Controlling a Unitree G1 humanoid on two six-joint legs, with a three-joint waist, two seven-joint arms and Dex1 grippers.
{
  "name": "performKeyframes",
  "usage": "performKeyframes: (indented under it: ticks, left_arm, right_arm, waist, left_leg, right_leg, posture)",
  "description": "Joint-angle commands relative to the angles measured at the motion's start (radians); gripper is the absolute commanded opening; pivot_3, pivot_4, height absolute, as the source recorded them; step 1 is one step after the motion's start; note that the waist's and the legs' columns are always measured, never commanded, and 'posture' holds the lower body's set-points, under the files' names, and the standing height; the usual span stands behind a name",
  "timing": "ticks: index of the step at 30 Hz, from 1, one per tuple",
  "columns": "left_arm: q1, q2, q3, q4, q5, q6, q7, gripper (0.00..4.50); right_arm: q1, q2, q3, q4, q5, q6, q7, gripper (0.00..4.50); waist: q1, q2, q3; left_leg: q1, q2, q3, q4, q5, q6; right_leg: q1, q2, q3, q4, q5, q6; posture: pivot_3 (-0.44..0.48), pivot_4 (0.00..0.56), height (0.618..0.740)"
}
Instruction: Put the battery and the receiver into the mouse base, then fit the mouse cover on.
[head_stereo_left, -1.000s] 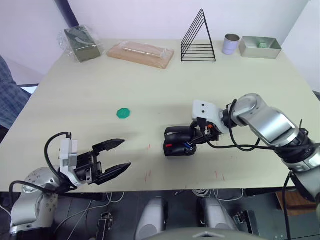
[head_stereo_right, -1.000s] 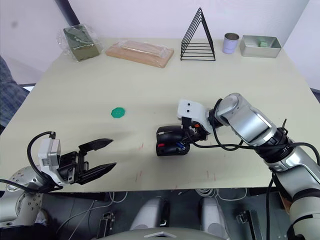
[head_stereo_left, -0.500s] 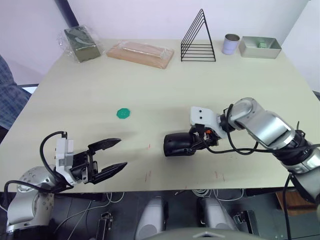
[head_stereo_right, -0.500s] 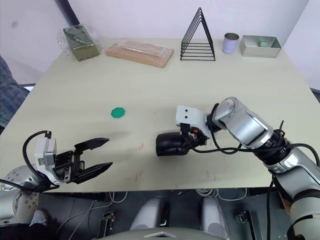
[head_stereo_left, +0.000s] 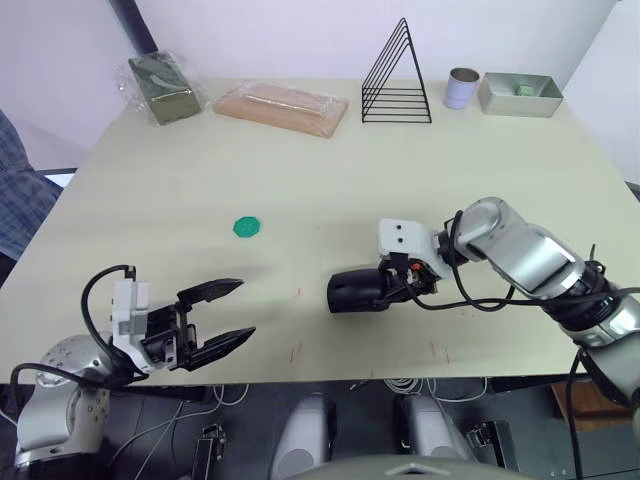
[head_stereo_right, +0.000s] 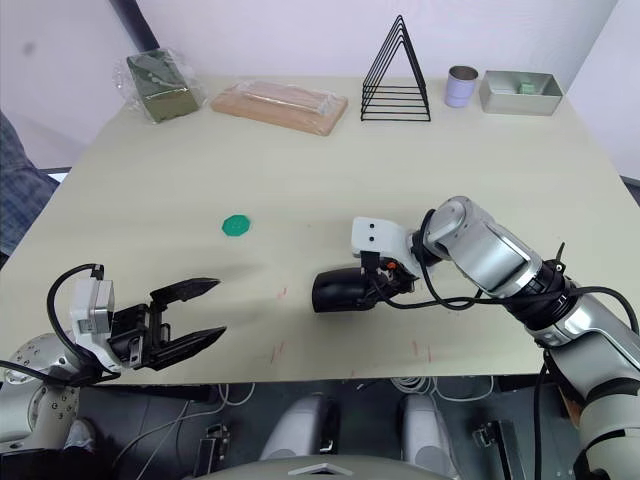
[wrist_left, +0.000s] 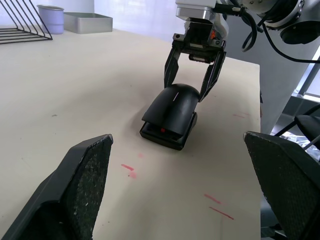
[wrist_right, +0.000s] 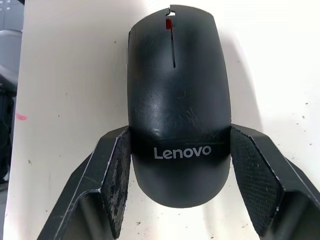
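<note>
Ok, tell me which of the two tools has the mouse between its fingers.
The right tool: its fingers straddle the rear of the mouse cover, which sits on the mouse base. The left tool is open over bare table.

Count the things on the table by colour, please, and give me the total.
Black: 2, the mouse with its cover on, and the wire rack.
Green: 3, the round disc, the wrapped block and the small thing in the tray.
Brown: 1, the wooden board.
Pale purple: 1, the can.
Grey metal: 1, the tray.
Total: 8.
</note>
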Motion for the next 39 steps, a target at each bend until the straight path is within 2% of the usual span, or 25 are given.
performKeyframes:
  ticks: [1, 39]
  left_arm:
    - [0.007, -0.001, 0.001, -0.025, -0.001, -0.012, 0.000, 4.50]
    - [0.035, -0.015, -0.003, -0.055, -0.005, -0.007, 0.020, 4.50]
  right_arm:
    - [0.000, 0.005, 0.000, 0.000, -0.010, -0.021, 0.009, 2.44]
    - [-0.003, 0.061, 0.015, 0.039, -0.046, -0.015, 0.024, 2.44]
  waist:
    - [0.000, 0.000, 0.000]
    - [-0.007, -0.001, -0.001]
  left_leg:
    - [0.000, 0.000, 0.000, 0.000, 0.000, 0.000]
    - [-0.001, -0.001, 0.000, -0.005, -0.002, -0.004]
  right_leg:
    - [0.000, 0.000, 0.000, 0.000, 0.000, 0.000]
    - [-0.003, -0.004, 0.002, -0.001, -0.001, -0.002]
  posture:
    - [0.000, 0.150, 0.740]
    - [0.000, 0.150, 0.740]
